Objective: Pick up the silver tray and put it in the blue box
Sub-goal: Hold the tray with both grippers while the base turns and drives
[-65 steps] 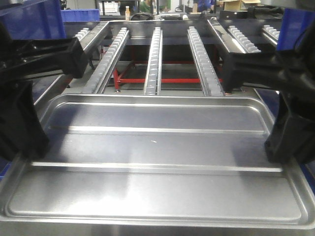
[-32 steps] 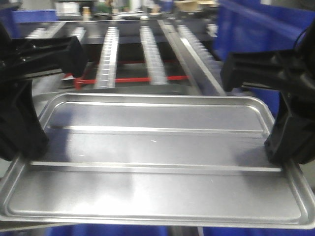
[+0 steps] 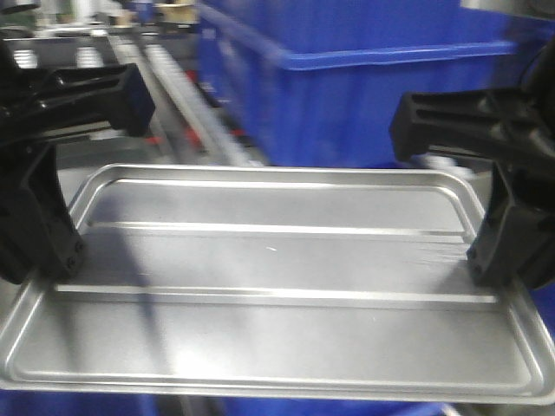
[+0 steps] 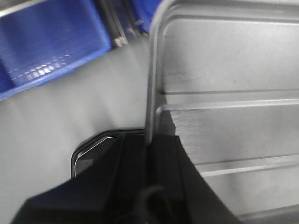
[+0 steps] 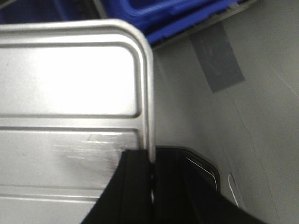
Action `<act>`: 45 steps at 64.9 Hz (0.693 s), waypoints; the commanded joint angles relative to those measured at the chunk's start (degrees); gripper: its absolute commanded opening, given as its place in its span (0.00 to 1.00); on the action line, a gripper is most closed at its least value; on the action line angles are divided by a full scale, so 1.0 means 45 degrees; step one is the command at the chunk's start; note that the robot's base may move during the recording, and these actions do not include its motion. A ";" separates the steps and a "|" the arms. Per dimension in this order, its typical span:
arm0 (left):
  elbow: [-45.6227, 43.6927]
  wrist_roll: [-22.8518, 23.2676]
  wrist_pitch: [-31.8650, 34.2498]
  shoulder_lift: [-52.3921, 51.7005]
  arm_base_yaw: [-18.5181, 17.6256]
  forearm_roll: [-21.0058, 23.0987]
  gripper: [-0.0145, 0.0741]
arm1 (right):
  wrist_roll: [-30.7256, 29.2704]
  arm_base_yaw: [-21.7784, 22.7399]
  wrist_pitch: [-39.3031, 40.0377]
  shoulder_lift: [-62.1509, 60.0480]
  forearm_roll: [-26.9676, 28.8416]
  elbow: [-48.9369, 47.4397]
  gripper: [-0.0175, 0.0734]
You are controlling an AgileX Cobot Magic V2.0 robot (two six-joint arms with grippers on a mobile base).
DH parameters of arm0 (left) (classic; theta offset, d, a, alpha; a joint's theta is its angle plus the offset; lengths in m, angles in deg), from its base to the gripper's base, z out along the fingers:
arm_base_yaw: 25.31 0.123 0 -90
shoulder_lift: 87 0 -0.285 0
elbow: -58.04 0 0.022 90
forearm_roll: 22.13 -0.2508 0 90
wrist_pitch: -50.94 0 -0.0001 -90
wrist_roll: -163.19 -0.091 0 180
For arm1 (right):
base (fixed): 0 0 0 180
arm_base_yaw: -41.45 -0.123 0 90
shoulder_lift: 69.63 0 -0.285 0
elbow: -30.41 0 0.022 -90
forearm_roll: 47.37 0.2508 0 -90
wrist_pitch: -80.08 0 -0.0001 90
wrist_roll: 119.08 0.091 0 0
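I hold the silver tray (image 3: 277, 277) level in the air between both grippers; its two lengthwise ridges show across its floor. My left gripper (image 3: 43, 260) is shut on the tray's left rim, seen edge-on in the left wrist view (image 4: 149, 140) with the tray (image 4: 233, 70) to its right. My right gripper (image 3: 499, 264) is shut on the right rim, seen in the right wrist view (image 5: 150, 161) with the tray (image 5: 70, 74) to its left. The blue box (image 3: 364, 87) stands just behind the tray, its rolled lip above the tray's level.
Roller conveyor rails (image 3: 165, 78) run off at the back left, blurred. A grey floor (image 4: 56, 121) lies below, with a tape patch (image 5: 217, 58) on it. Blue crates show in the left wrist view (image 4: 42, 42) and the right wrist view (image 5: 159, 11).
The whole view has swung right with the tray held fast: the roller rails slid off to the left and the blue box came in to fill the background behind the tray.
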 commanded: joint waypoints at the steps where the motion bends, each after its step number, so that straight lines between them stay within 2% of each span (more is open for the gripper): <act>1: -0.0240 -0.0006 -0.0449 -0.0354 -0.0064 -0.0526 0.05 | 0.0026 0.0082 -0.0656 -0.0343 -0.0813 -0.0266 0.26; 45: -0.0240 -0.0006 -0.0449 -0.0354 -0.0064 -0.0526 0.05 | 0.0026 0.0082 -0.0671 -0.0343 -0.0813 -0.0266 0.26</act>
